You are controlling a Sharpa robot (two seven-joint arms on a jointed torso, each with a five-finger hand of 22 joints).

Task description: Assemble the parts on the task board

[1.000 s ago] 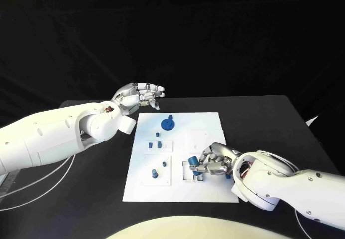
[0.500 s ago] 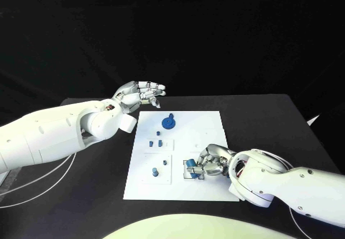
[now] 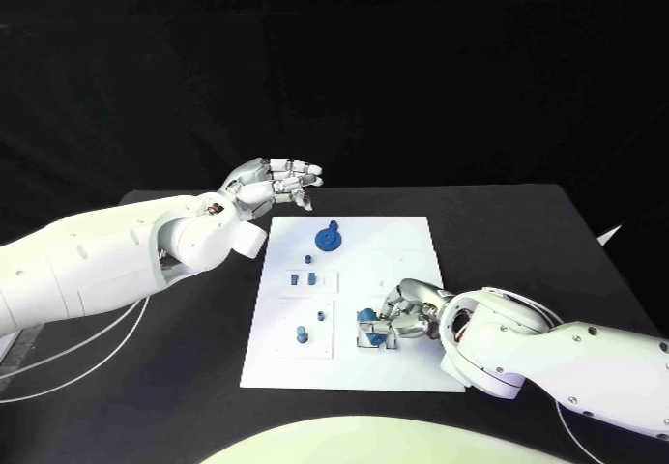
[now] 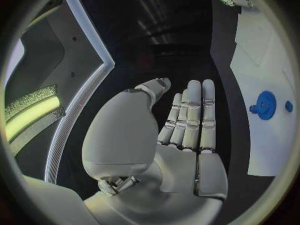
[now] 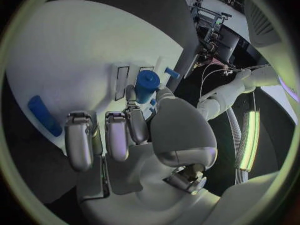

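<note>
The white task board [image 3: 404, 242] lies mid-table. My right hand [image 3: 407, 316] rests over its near right part and pinches a tilted blue cylinder [image 3: 368, 317] between thumb and a finger, right at the rectangular slots there. In the right wrist view the blue cylinder [image 5: 147, 85] is at the fingertips [image 5: 132, 96], beside the slots. My left hand [image 3: 274, 181] hovers off the board's far left corner, fingers stretched out, holding nothing. A blue gear [image 3: 328, 237] sits at the board's far end, also seen as the blue gear [image 4: 265, 104] past the left hand [image 4: 187, 135].
Several small blue pegs [image 3: 302, 280] stand along the board's left half, with one longer piece [image 3: 302, 334] near its front left. A blue oblong part [image 5: 44, 116] lies on the board beside my right hand. Black table [image 3: 530, 232] surrounds the board.
My right hand has edged slightly left and down over the slots with the blue cylinder. The left hand has stayed where it was.
</note>
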